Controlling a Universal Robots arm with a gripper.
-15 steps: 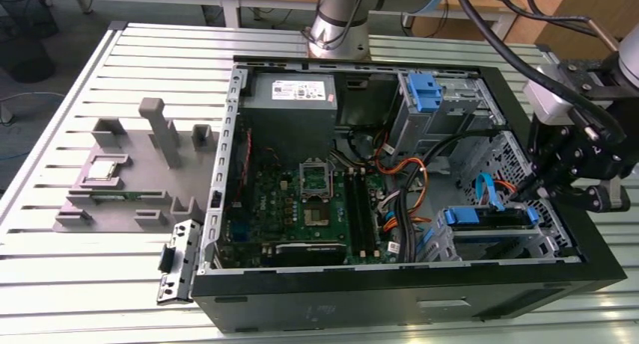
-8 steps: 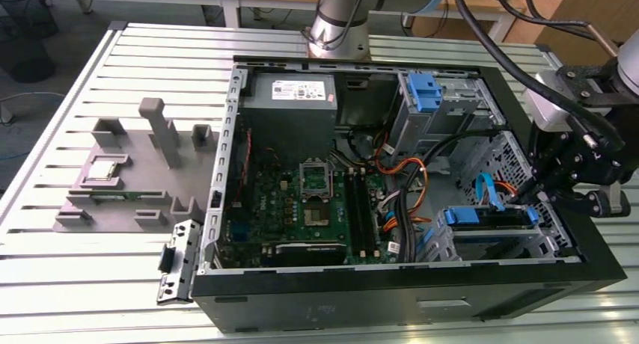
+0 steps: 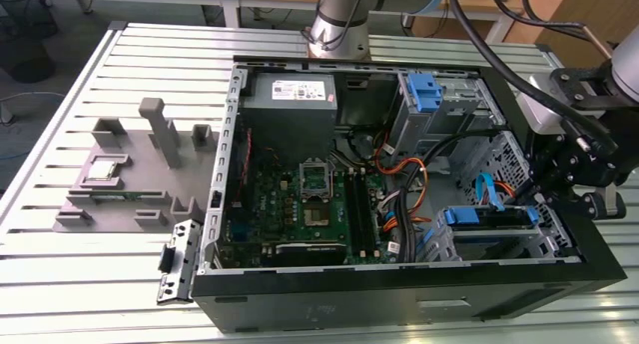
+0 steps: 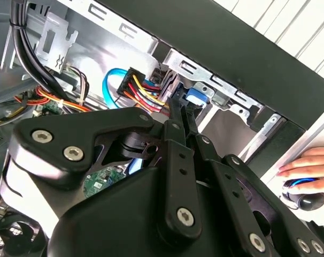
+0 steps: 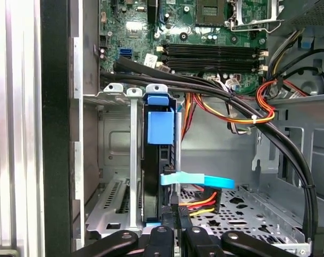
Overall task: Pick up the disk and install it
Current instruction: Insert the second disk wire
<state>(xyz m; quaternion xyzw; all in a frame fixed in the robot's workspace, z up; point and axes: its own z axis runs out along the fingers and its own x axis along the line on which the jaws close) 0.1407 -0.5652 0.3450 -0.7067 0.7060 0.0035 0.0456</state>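
The disk (image 5: 160,160) stands on edge inside the drive cage at the front corner of the open computer case. Its blue carrier bracket (image 5: 161,126) faces outward, and in the exterior view the disk (image 3: 487,217) sits at the case's right side. My gripper (image 5: 176,214) is right at the disk's cabled end. Its two thin fingers (image 4: 177,126) lie close together, shut, with nothing visible between them. A light blue data cable (image 5: 197,180) and a red-yellow power plug (image 5: 200,201) meet the disk beside the tips. In the exterior view the gripper (image 3: 547,194) hangs over the cage's right edge.
A second blue bracket (image 3: 424,90) sits in the upper bay beside the grey power supply (image 3: 292,90). Black cable bundles (image 5: 215,91) cross above the cage. A grey parts fixture (image 3: 130,172) stands at the exterior view's left. A person's hand (image 4: 306,163) rests outside the case.
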